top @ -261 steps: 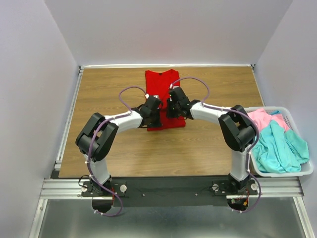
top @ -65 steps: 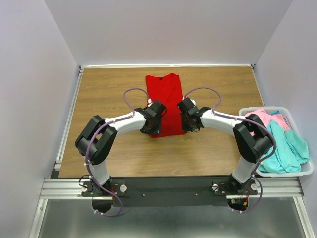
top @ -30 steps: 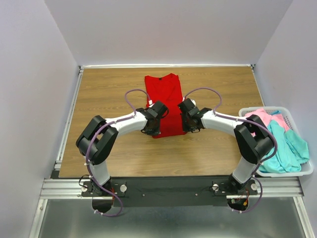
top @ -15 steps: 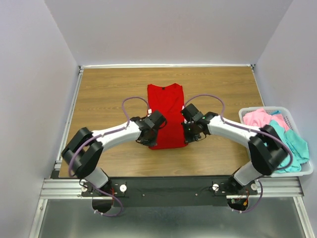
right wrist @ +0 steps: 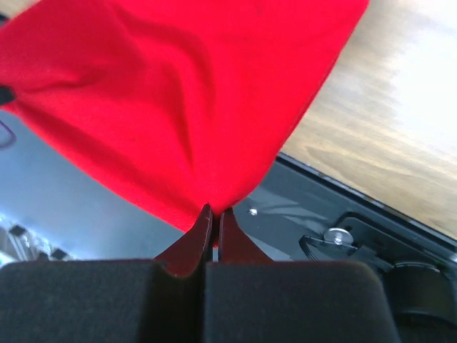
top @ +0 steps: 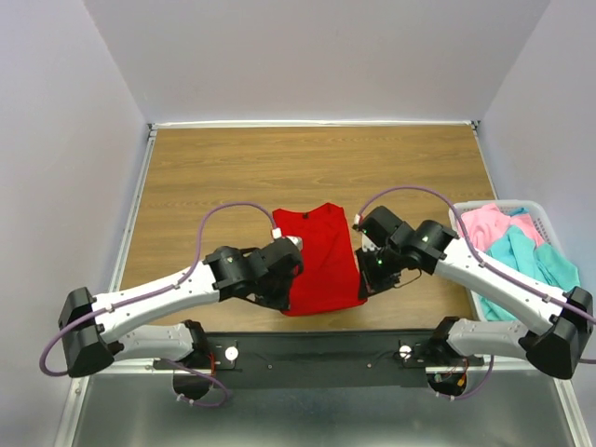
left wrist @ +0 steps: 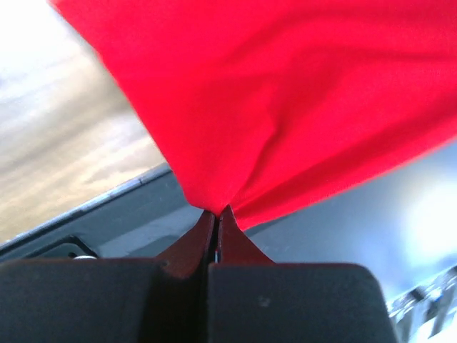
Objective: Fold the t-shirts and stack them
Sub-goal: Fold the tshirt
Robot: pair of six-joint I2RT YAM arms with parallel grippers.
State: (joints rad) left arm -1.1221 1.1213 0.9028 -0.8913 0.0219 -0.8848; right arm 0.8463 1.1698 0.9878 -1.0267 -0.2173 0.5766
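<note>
The red t-shirt (top: 321, 261), folded into a narrow strip, hangs between both grippers at the table's near edge. Its lower hem ends just short of the black base rail. My left gripper (top: 287, 296) is shut on the shirt's near left corner. In the left wrist view the red t-shirt (left wrist: 285, 107) bunches into the pinch of the left gripper (left wrist: 216, 213). My right gripper (top: 361, 291) is shut on the near right corner. The right wrist view shows the red t-shirt (right wrist: 171, 100) gathered at the right gripper (right wrist: 212, 211). Pink t-shirt (top: 489, 223) and teal t-shirt (top: 521, 275) lie in the basket.
A white laundry basket (top: 577, 321) stands off the table's right side. The wooden table (top: 307, 168) stretches behind the shirt to the back wall. The black base rail (top: 317, 349) runs along the near edge in front of the hanging cloth.
Both arms have drawn back toward the near edge, dragging the red t-shirt with them. Its far end has slid from mid-table toward me, and its near hem now hangs just short of the base rail.
</note>
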